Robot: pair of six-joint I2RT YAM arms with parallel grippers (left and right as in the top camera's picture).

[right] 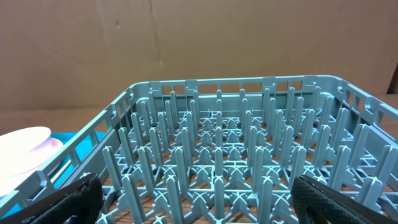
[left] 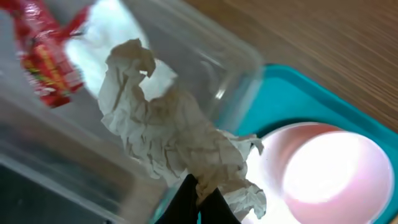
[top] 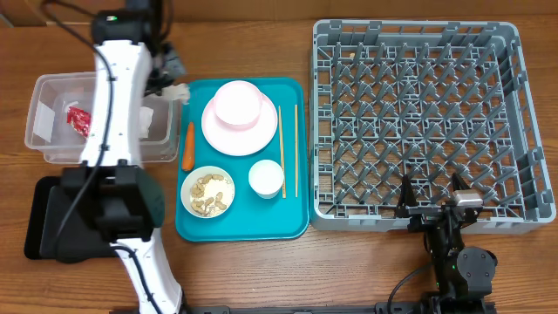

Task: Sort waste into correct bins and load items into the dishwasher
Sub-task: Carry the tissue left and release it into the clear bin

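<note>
My left gripper point(top: 173, 87) is shut on the crumpled white paper point(left: 168, 130) and holds it over the right end of the clear tub point(top: 48, 139), beside the teal tray. The red wrapper point(top: 78, 120) lies in the tub. On the teal tray are the carrot point(top: 187, 146), a pink plate point(top: 218, 135) with an upturned bowl point(top: 240, 106) on it, a bowl of food scraps point(top: 207, 192), the cup point(top: 266, 178) and the chopsticks point(top: 296, 148). My right gripper point(top: 427, 208) is open and empty at the front edge of the grey dish rack point(top: 427, 122).
The teal tray point(top: 242, 222) sits between the tub and the rack. The black tray point(top: 39, 222) lies at the front left, partly under my left arm's base. The rack's pegs point(right: 236, 143) fill the right wrist view.
</note>
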